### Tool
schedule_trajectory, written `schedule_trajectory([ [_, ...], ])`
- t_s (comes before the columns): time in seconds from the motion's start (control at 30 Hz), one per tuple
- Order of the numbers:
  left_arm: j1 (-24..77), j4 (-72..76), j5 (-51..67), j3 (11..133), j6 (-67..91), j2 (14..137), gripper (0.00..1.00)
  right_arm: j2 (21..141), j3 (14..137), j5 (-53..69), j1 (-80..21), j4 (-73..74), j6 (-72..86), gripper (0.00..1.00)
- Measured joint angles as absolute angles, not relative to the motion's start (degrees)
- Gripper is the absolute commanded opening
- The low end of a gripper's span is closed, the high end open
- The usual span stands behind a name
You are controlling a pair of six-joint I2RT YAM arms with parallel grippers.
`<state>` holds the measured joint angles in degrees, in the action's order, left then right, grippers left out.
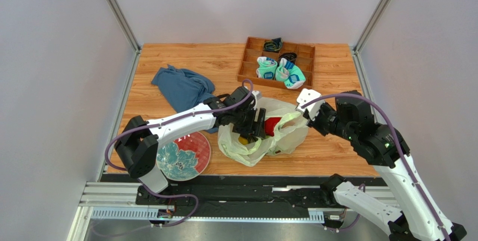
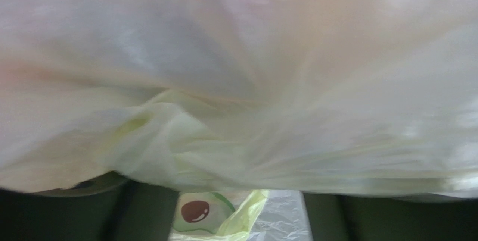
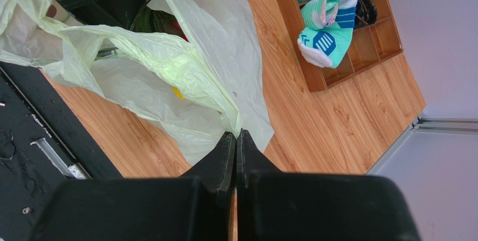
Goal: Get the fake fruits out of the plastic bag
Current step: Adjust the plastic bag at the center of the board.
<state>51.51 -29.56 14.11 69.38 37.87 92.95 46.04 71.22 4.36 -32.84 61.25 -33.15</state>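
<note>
The pale yellow-green plastic bag lies crumpled on the table's near middle. A red fruit shows in its open mouth, and a yellow one shows there too. My left gripper reaches into the mouth beside the red fruit. In the left wrist view bag film fills most of the frame; the dark fingers stand apart with only film and a printed avocado mark between them. My right gripper is shut on the bag's edge and holds it up; it also shows in the top view.
A blue cloth lies behind my left arm. A patterned plate sits at the near left. A wooden divided tray with teal-and-white socks stands at the back; it also shows in the right wrist view.
</note>
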Motion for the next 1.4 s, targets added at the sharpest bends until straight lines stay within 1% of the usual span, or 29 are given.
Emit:
schedule_trajectory([
  [0.03, 51.44, -30.11, 12.45, 69.63, 39.03, 93.03, 0.46, 46.00, 71.16, 4.49, -32.80, 61.10, -33.01, 0.00],
  [0.07, 51.35, -30.72, 10.44, 69.84, 39.92, 93.19, 0.18, 45.95, 71.11, 4.64, -32.80, 60.86, -32.88, 0.00],
  [0.1, 51.27, -31.14, 8.54, 69.93, 40.36, 93.41, 0.12, 45.91, 71.07, 4.71, -32.80, 60.60, -32.77, 0.00],
  [0.13, 51.20, -31.38, 7.01, 69.95, 40.73, 93.69, 0.11, 45.91, 71.05, 4.84, -32.80, 60.42, -32.71, 0.00],
  [0.2, 50.85, -31.86, 4.32, 70.04, 39.99, 94.37, 0.02, 45.91, 71.05, 4.97, -32.77, 60.23, -32.56, 0.00],
  [0.23, 50.63, -32.01, 3.33, 70.08, 39.59, 94.70, 0.00, 45.91, 71.00, 5.02, -32.73, 60.07, -32.49, 0.00],
  [0.4, 47.83, -31.97, 2.66, 70.46, 32.84, 93.67, 0.00, 45.91, 70.87, 4.16, -32.42, 58.87, -32.32, 0.00],
  [0.5, 42.50, -32.32, 8.95, 70.81, 25.30, 88.68, 0.00, 46.13, 71.09, 1.39, -32.42, 57.36, -32.14, 0.00],
  [0.57, 37.71, -33.17, 14.48, 72.49, 20.75, 84.47, 0.00, 48.03, 73.32, -0.75, -32.40, 55.92, -32.12, 0.00],
  [0.67, 28.86, -34.89, 21.45, 79.94, 14.22, 78.41, 0.00, 52.62, 78.54, -2.79, -32.40, 52.01, -32.18, 0.00],
  [0.77, 21.34, -34.57, 24.86, 88.84, 10.76, 76.44, 0.00, 58.06, 82.78, -3.97, -32.42, 44.97, -32.95, 0.00],
  [0.87, 16.29, -32.38, 27.09, 98.50, 8.36, 78.67, 0.00, 65.76, 86.56, -3.99, -31.46, 37.60, -35.18, 0.00],
  [0.97, 15.11, -30.79, 28.88, 108.77, 6.22, 84.95, 0.00, 74.65, 92.09, -3.38, -28.58, 31.86, -37.63, 0.00],
  [1.03, 15.09, -30.30, 29.80, 112.40, 5.30, 88.84, 0.00, 79.31, 95.31, -3.05, -26.24, 29.61, -38.70, 0.00],
  [1.1, 15.11, -30.81, 30.20, 112.01, 4.71, 90.26, 0.00, 82.26, 97.34, -2.79, -24.27, 28.14, -39.48, 0.00],
  [1.17, 15.05, -31.20, 30.50, 108.55, 4.27, 89.86, 0.00, 82.56, 97.08, -1.80, -23.09, 27.70, -40.12, 0.00],
  [1.23, 14.96, -31.77, 30.70, 103.46, 4.10, 87.85, 0.00, 80.31, 94.52, 0.12, -22.52, 26.79, -40.36, 0.00],
  [1.33, 14.96, -33.54, 31.24, 93.17, 4.01, 82.94, 0.00, 73.69, 86.35, 2.35, -23.92, 26.59, -40.38, 0.00],
  [1.37, 14.96, -33.87, 31.53, 91.05, 4.03, 81.91, 0.00, 71.77, 84.03, 2.72, -24.62, 27.22, -40.36, 0.05],
  [1.4, 14.96, -34.22, 31.94, 88.79, 4.08, 80.75, 0.05, 68.99, 80.14, 2.98, -26.17, 27.22, -40.38, 0.17],
])
